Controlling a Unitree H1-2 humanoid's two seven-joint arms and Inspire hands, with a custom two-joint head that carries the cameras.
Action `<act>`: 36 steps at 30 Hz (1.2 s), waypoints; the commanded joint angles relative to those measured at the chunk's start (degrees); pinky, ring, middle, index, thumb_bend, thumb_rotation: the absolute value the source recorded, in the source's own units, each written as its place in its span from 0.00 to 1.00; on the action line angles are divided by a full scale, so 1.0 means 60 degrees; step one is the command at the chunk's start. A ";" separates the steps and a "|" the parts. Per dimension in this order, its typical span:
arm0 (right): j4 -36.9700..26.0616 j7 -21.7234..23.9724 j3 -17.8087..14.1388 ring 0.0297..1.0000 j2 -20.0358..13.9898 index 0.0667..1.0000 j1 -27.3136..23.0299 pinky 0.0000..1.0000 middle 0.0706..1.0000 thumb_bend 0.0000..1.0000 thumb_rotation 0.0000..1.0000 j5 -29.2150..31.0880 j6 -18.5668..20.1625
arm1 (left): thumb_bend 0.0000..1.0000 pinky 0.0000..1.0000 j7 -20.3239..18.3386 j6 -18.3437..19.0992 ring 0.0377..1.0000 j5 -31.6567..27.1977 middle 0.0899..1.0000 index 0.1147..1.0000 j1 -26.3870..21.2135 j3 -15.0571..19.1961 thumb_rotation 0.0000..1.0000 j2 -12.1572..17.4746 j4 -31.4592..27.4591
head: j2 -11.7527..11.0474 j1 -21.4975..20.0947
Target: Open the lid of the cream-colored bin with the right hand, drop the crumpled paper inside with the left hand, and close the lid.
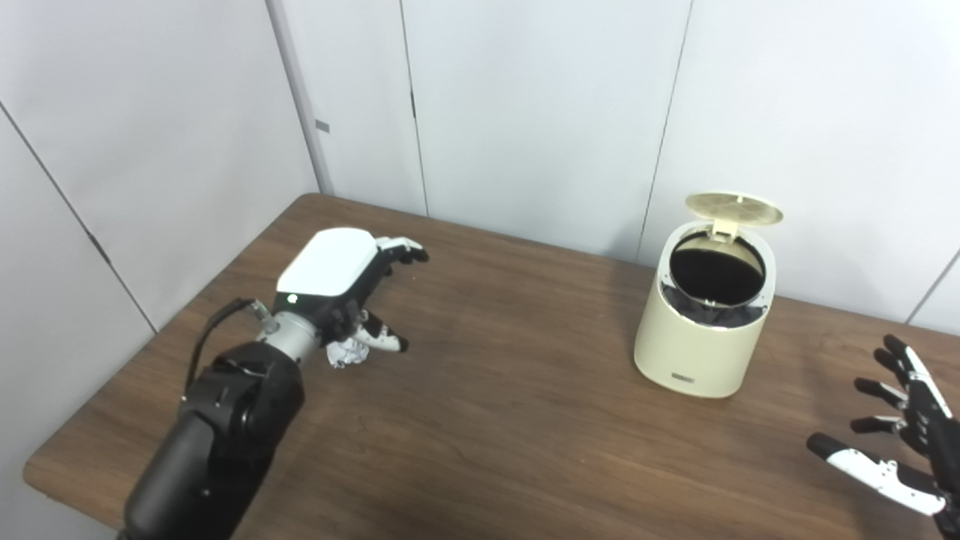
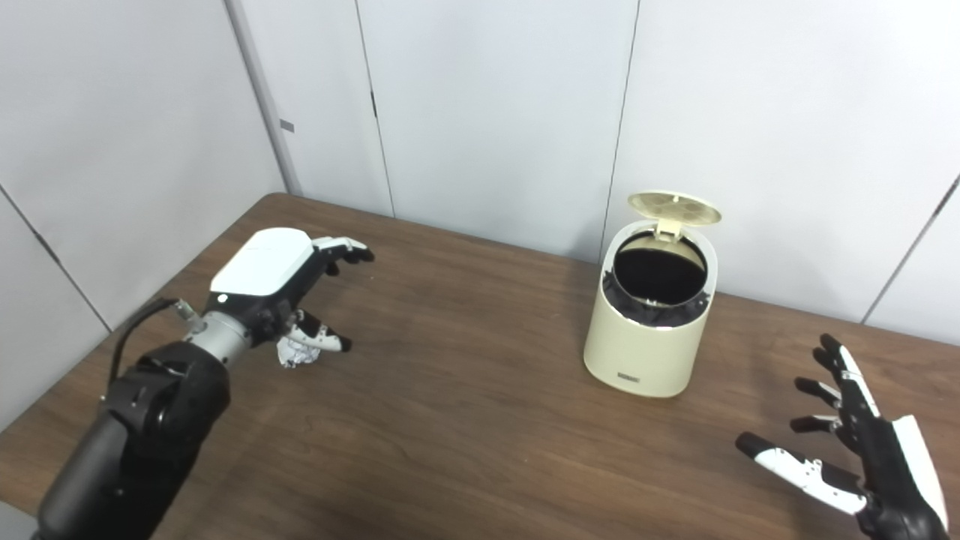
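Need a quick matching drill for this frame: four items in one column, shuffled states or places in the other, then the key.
Column 1
1. lid
2. crumpled paper
3. right hand
4. cream-colored bin

Column 2
A. open, fingers spread, away from the bin at the table's near right
B. standing upright on the table, dark liner showing inside
C. flipped up at the back of the bin
D. lying on the table under the left hand

Pairs: 1-C, 2-D, 3-A, 4-B
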 commanded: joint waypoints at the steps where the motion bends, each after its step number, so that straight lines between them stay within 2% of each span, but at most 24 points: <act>1: -0.0344 -0.0023 -0.0075 0.82 -0.0096 0.96 -0.0315 0.57 0.94 0.81 0.44 0.0055 -0.0209 | 0.84 0.62 0.0113 0.0068 0.73 0.0217 0.78 0.77 -0.0186 0.0223 0.01 0.0411 0.0082 | 0.0020 0.0000; 6: -0.0300 -0.0028 -0.0085 0.81 -0.0089 0.96 -0.0328 0.53 0.94 0.81 0.45 0.0057 -0.0228 | 0.88 0.66 0.0161 0.0010 0.75 0.0283 0.78 0.76 -0.0069 0.0323 0.00 0.0597 0.0467 | 0.0047 0.0030; 9: -0.0308 -0.0019 -0.0074 0.81 -0.0094 0.96 -0.0341 0.53 0.94 0.81 0.45 0.0036 -0.0211 | 0.92 0.70 0.0533 -0.0352 0.75 0.0207 0.76 0.73 0.0025 0.0383 0.02 0.0742 0.0937 | 0.0047 0.0030; 11: -0.0325 -0.0003 -0.0075 0.81 -0.0098 0.96 -0.0348 0.53 0.94 0.81 0.45 0.0050 -0.0194 | 0.94 0.70 0.0589 -0.0347 0.75 0.0210 0.76 0.73 0.0050 0.0422 0.05 0.0787 0.1146 | 0.0069 0.0058; 16: -0.0332 0.0004 -0.0100 0.81 -0.0071 0.96 -0.0344 0.53 0.94 0.81 0.44 0.0098 -0.0170 | 0.95 0.69 0.0380 -0.0088 0.77 0.0316 0.78 0.75 0.0040 0.0396 0.11 0.0832 0.1257 | 0.0087 0.0068; 22: -0.0265 -0.0034 -0.0079 0.80 -0.0081 0.96 -0.0342 0.55 0.93 0.83 0.46 0.0035 -0.0296 | 0.96 0.60 0.0776 -0.0374 0.72 0.0142 0.75 0.74 0.0098 0.0329 0.10 0.0950 0.1833 | 0.0127 0.0058; 26: -0.0224 -0.0039 -0.0065 0.80 -0.0102 0.96 -0.0349 0.56 0.93 0.83 0.47 0.0021 -0.0386 | 0.97 0.62 0.0934 -0.0531 0.72 0.0133 0.74 0.74 0.0079 0.0254 0.10 0.1032 0.2273 | 0.0131 0.0058; 31: -0.0220 -0.0074 -0.0068 0.79 -0.0089 0.95 -0.0327 0.52 0.92 0.85 0.50 -0.0027 -0.0372 | 0.93 0.64 0.0423 -0.0069 0.76 0.0461 0.77 0.76 0.0001 -0.0020 0.10 0.1093 0.2221 | 0.0155 0.0056; 36: -0.0290 -0.0083 -0.0088 0.79 -0.0072 0.95 -0.0274 0.51 0.93 0.84 0.48 -0.0042 -0.0322 | 0.94 0.60 0.0887 -0.0312 0.74 0.0313 0.76 0.73 0.0080 -0.0167 0.09 0.1081 0.2627 | 0.0218 0.0048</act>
